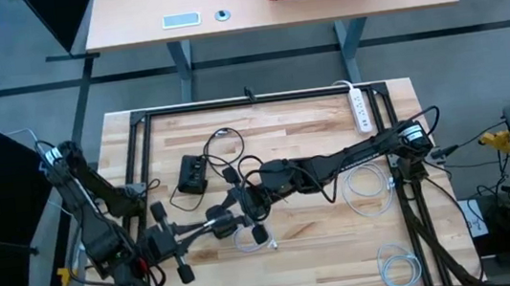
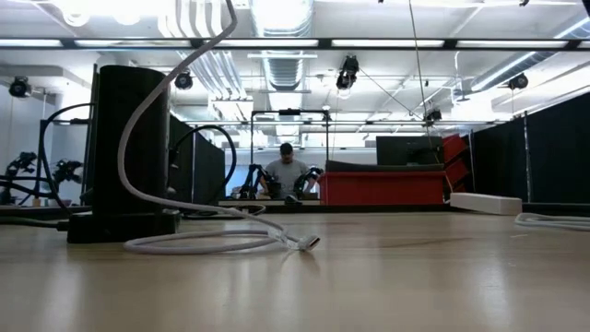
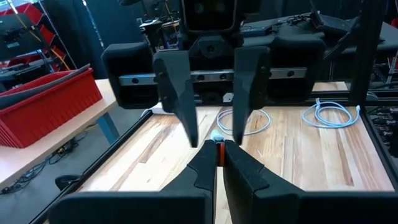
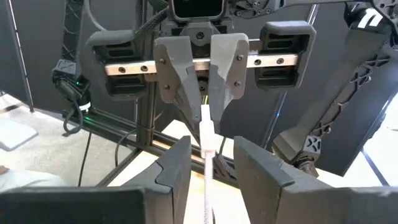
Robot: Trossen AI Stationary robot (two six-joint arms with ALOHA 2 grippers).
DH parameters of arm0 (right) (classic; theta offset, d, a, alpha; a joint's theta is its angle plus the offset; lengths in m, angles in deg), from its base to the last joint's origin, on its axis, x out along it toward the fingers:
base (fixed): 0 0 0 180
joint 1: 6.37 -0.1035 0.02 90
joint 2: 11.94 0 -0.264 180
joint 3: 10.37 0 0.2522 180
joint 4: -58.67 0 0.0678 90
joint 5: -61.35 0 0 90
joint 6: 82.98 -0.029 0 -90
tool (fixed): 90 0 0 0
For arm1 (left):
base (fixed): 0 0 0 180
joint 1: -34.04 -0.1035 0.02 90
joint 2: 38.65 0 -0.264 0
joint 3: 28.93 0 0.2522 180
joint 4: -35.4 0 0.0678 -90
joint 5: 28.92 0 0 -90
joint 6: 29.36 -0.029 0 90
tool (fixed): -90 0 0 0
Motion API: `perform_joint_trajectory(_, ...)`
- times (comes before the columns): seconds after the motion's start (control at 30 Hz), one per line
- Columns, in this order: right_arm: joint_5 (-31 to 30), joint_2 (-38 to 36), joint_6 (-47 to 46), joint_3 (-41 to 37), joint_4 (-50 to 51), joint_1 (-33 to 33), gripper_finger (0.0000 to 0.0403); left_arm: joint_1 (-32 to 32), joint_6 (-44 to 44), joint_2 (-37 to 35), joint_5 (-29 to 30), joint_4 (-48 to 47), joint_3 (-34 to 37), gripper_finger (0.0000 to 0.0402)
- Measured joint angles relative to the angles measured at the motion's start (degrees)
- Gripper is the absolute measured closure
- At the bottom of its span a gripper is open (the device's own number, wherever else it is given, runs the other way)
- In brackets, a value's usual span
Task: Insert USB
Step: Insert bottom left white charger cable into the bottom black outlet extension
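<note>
Right wrist view shows the white USB plug (image 4: 208,138) on its white cable, pinched between the closed fingers of the left gripper (image 4: 202,112) above the wooden table (image 1: 323,231). Facing it, the right gripper (image 4: 211,163) has its fingers parted around the cable, not clamping it.

Both arms are dark, nearly black, built of jointed links with black cables looped along them. The left tool (image 4: 200,118) has two matte grey-black tapered fingers (image 4: 176,65) fixed with small screws to a bright metal rail, flanked by blocky black housings. The right tool (image 3: 214,127) has the same wedge-shaped fingers (image 3: 180,93), a silver rail and a boxy camera mount above. One dark link near the left arm's base bears a white X-like mark.
</note>
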Motion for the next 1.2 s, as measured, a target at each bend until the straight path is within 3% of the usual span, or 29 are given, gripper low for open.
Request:
perform_joint_trajectory(0.4,0.0,-0.09,-0.01,0.0,-0.09,0.0,0.0342,0.0,-2.8,0.17,0.0,2.37,0.0,0.0399)
perform_joint_trajectory(0.67,0.26,-0.09,0.9,0.0,0.03,-0.04,0.0396,-0.05,-2.68,0.17,0.44,2.5,0.0,0.0399)
perform_joint_trajectory(0.8,0.16,-0.09,1.33,0.0,-0.07,-0.15,0.0398,-0.07,-2.66,0.17,0.46,2.52,0.0,0.0399)
perform_joint_trajectory(0.97,-0.28,-0.4,1.57,0.0,3.47,-0.06,0.0398,0.29,-1.41,0.17,-1.58,0.06,0.0,0.0364)
perform_joint_trajectory(1.2,-3.29,-0.85,2.23,0.0,12.96,0.69,0.04,0.48,14.49,0.11,-9.1,-10.47,0.0,0.0303)
